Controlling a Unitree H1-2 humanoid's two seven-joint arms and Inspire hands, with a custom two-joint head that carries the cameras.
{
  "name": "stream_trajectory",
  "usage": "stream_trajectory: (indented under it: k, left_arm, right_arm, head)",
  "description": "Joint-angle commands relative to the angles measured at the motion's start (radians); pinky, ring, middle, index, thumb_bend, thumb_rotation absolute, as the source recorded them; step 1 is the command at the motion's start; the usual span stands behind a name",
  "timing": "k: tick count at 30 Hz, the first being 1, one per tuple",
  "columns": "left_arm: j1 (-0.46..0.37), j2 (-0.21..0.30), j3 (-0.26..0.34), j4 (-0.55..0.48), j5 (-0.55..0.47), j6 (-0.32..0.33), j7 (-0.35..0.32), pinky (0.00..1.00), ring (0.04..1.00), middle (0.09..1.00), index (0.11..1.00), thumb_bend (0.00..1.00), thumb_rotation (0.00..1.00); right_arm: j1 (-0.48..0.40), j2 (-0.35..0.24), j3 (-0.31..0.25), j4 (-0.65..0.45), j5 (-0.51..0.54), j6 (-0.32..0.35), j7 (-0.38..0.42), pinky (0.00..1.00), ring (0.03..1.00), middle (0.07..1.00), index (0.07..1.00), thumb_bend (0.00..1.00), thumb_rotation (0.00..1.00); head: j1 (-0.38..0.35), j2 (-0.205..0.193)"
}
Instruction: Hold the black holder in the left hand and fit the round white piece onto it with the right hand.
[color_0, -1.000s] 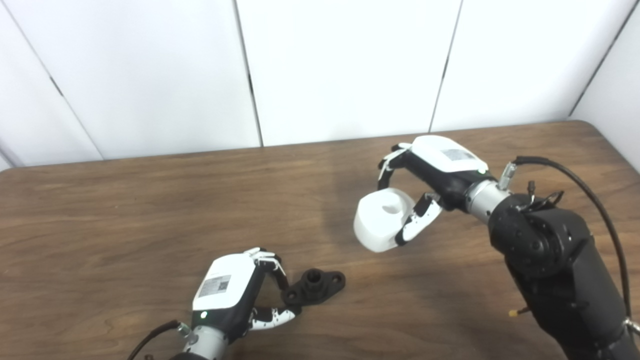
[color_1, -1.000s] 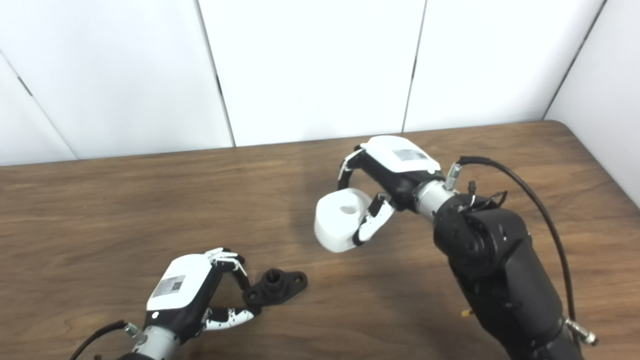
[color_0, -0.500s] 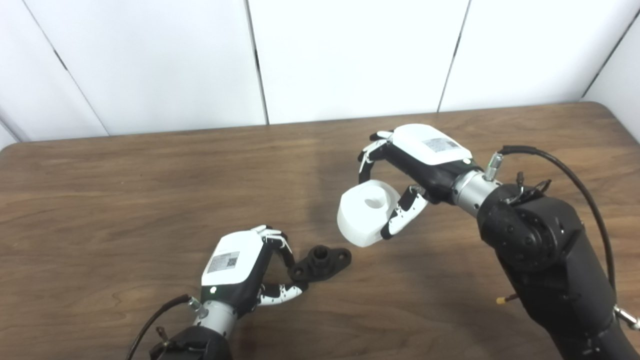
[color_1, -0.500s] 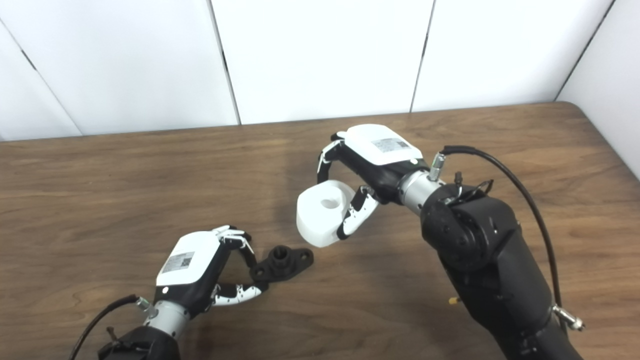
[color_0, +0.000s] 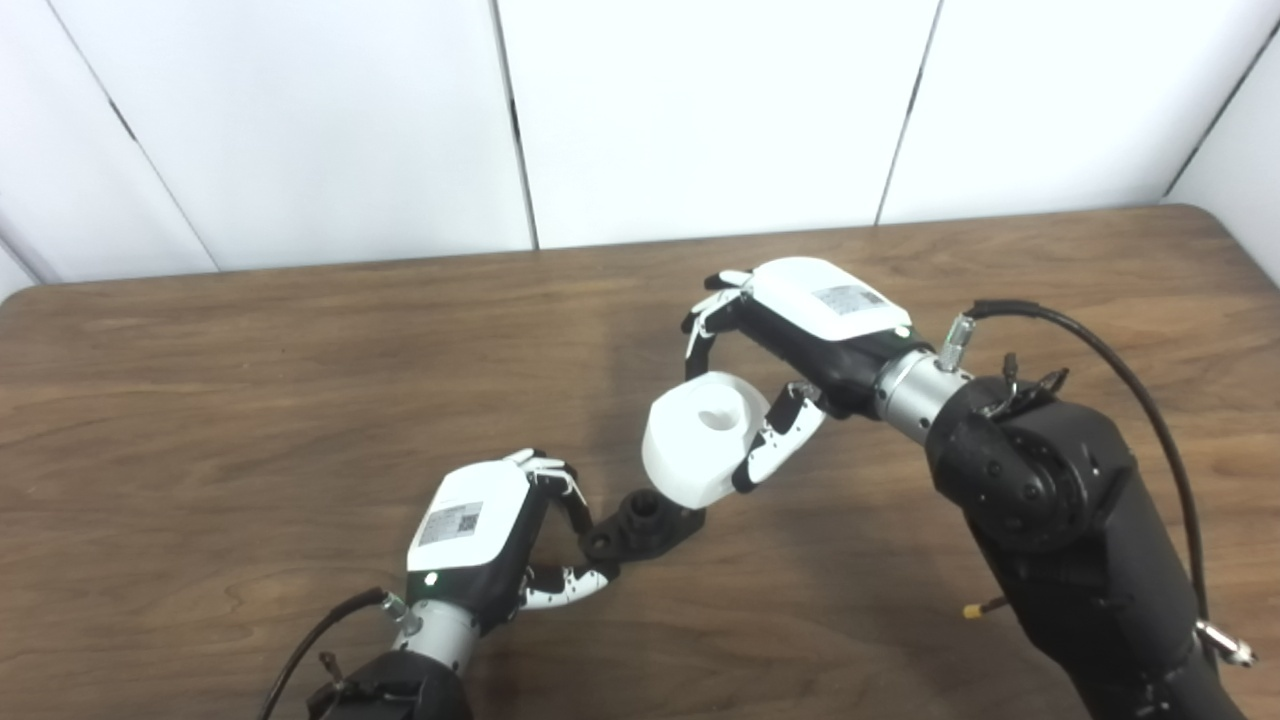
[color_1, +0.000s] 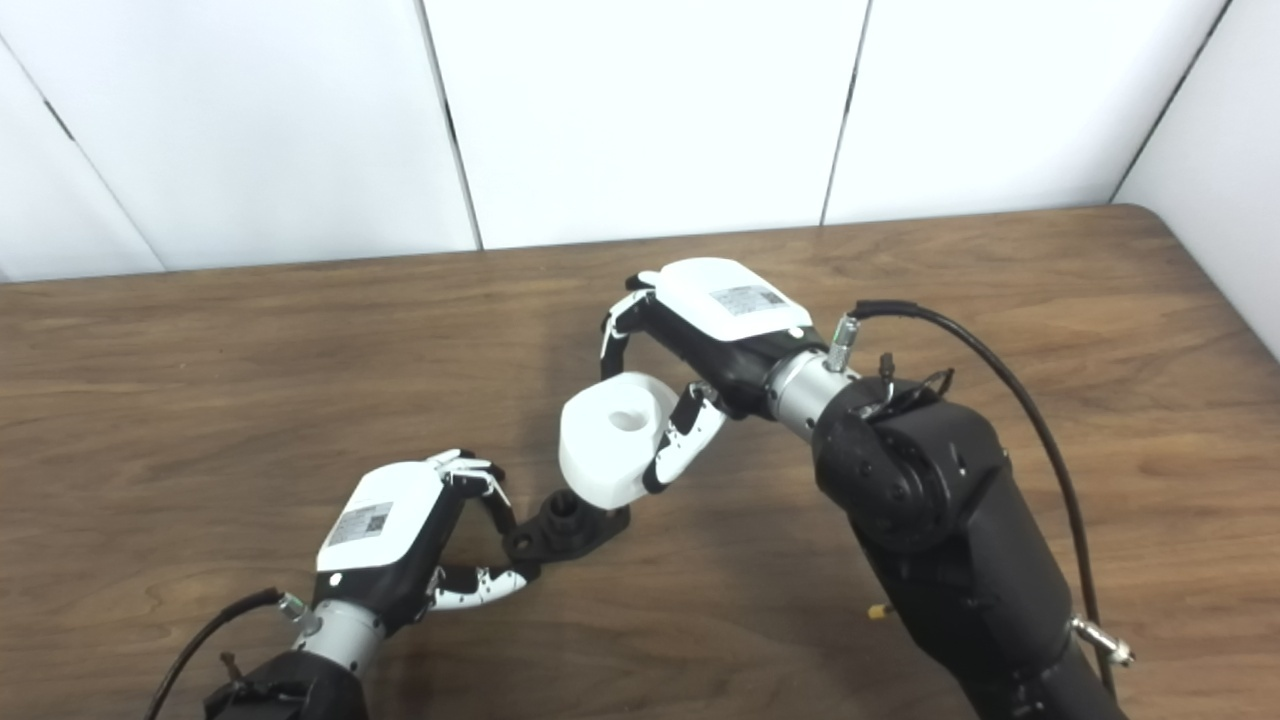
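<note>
The black holder (color_0: 645, 526), a flat flange with a short round post, lies on the brown table (color_0: 200, 400) near the front. My left hand (color_0: 480, 550) pinches the holder's left end between fingers and thumb. My right hand (color_0: 790, 335) is shut on the round white piece (color_0: 700, 448), a thick drum with a hole in its top. The white piece hangs just above and right of the holder's post, its lower edge overlapping the holder in the right eye view (color_1: 610, 450). Whether they touch I cannot tell.
White wall panels (color_0: 700, 110) stand behind the table's far edge. The right arm's black body (color_0: 1060, 540) and its cable (color_0: 1130, 370) fill the front right of the table.
The camera shifted after the first frames. Since half a second ago my right hand has carried the white piece left, close over the holder. My left hand has kept its grip.
</note>
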Motion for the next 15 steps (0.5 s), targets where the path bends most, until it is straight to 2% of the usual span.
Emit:
stream_trajectory:
  k: [1, 15]
  left_arm:
    - [0.031, 0.003, -0.027, 0.053, -0.008, 0.031, -0.096, 0.85, 0.891, 0.792, 0.486, 0.52, 0.05]
    - [0.035, 0.003, -0.025, 0.054, -0.012, 0.029, -0.092, 0.85, 0.887, 0.787, 0.486, 0.52, 0.05]
  right_arm:
    - [-0.046, 0.011, 0.001, -0.019, -0.011, -0.029, -0.032, 0.96, 0.937, 0.801, 0.483, 0.53, 0.14]
    - [-0.034, 0.041, 0.03, 0.0, -0.026, -0.063, -0.048, 0.94, 0.927, 0.793, 0.482, 0.53, 0.14]
  head:
    - [-0.002, -0.001]
    - [-0.001, -0.003]
